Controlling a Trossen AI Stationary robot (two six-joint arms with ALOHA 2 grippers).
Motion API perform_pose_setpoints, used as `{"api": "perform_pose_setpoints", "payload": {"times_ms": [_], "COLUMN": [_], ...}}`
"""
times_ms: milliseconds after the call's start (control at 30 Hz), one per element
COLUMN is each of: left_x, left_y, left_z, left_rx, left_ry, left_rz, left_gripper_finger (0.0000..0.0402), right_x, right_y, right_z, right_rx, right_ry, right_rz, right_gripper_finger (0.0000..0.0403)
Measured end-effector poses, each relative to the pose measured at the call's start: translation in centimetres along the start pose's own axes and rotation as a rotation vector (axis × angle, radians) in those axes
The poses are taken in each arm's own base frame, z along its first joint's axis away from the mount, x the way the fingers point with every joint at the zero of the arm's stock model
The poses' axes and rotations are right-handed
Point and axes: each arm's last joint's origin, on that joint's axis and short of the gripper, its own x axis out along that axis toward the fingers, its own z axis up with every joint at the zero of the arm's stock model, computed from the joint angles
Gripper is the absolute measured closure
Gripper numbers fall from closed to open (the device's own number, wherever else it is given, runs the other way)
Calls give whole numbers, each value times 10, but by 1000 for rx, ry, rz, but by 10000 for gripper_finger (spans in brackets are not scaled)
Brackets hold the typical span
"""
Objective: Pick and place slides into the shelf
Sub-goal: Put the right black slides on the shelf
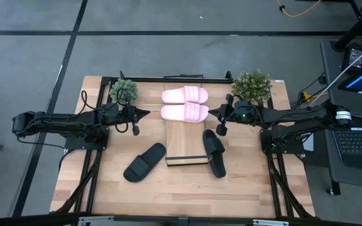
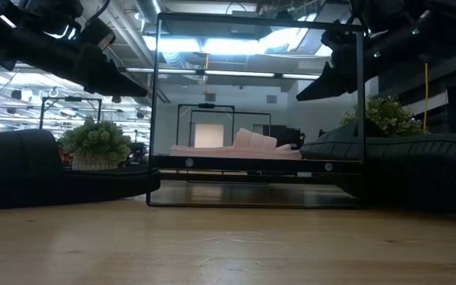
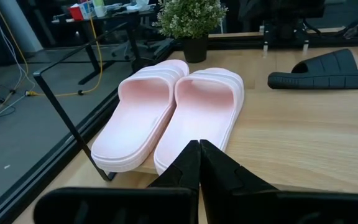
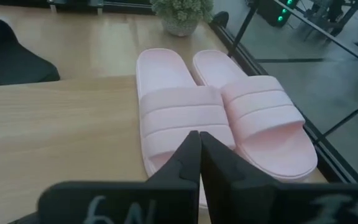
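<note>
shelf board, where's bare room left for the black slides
The shelf is bare from the pink slides down to its dark front lip. The back end is crowded: both shut grippers, left and right, flank that pair. The black slides lie on the tabletop beside it.

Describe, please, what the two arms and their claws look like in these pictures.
Both arms are black, slender and jointed, mounted at the table's sides, with dark cables along them. The left claw and the right claw each taper to two black pointed fingers. The right arm carries a small green light near its wrist and a white band farther back. A white handwritten mark shows on the right claw's body in its wrist view.
</note>
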Motion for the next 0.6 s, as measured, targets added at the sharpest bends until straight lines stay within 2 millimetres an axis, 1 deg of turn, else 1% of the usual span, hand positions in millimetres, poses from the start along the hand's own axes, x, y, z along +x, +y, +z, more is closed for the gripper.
{"api": "perform_pose_setpoints", "payload": {"times_ms": [367, 533, 600], "left_x": [0, 0, 0], "left_y": [0, 0, 0], "left_z": [0, 0, 0], "left_rx": [0, 0, 0], "left_ry": [0, 0, 0], "left_rz": [0, 0, 0], "left_gripper_finger": [401, 401, 401], "right_x": [0, 0, 0], "right_y": [0, 0, 0], "right_z": [0, 0, 1], "right_rx": [-4, -92, -98], "right_ry": [0, -1, -13], "right_rz": [1, 1, 0], "right_gripper_finger": [393, 393, 393]}}
